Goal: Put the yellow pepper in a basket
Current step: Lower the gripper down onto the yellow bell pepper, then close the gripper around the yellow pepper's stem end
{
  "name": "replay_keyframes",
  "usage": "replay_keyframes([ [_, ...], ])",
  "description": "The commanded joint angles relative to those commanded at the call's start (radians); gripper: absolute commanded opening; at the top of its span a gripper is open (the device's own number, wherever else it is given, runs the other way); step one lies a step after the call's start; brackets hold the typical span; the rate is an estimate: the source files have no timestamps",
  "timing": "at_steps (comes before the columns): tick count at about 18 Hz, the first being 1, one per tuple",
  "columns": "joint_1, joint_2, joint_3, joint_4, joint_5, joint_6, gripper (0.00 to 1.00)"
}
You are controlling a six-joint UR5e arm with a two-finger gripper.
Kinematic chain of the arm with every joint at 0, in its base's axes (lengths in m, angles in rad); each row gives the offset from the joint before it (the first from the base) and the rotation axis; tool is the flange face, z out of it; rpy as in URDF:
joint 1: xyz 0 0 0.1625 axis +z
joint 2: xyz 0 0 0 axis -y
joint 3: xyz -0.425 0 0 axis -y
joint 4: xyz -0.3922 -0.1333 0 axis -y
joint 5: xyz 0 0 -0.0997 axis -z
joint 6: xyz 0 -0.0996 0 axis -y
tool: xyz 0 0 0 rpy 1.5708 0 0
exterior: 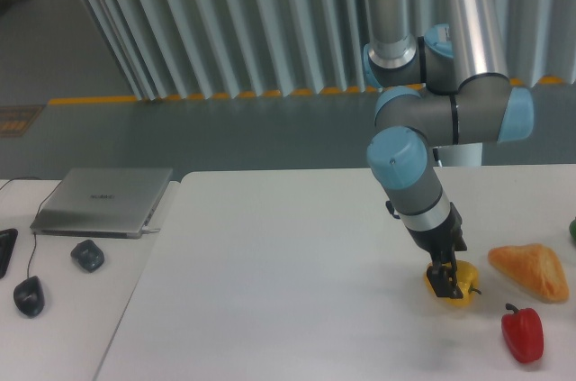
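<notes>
- From the 1 fixed camera: the yellow pepper (pixel 457 287) sits on the white tabletop (pixel 288 273), toward the near right part, directly under the arm's wrist. The tool (pixel 443 283) is still well above it, so the pepper lies straight below and slightly right of the fingers rather than off to a side.
- The pepper looks squat and lobed, with no clear long axis; its short dark stem seems to point right, toward the pastry (pixel 531 270).
- The tool's dark fingers overlap the pepper's left half. They are open above it, not touching it, though from this angle I cannot tell for sure how wide the gap is.
- The pepper's underside appears to rest on the tabletop, so I judge it not yet lifted.
- The red pepper (pixel 523 333) stands near, to the right and closer to the camera, apart from the yellow one.
- No basket shows anywhere here, so which way the carry must go I cannot say.
</notes>
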Motion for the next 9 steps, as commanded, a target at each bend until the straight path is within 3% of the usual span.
replay_keyframes([
  [3,-0.015,-0.014,-0.002,-0.002,0.026,0.004,1.0],
  [9,-0.026,0.006,-0.009,-0.061,0.089,0.014,1.0],
])
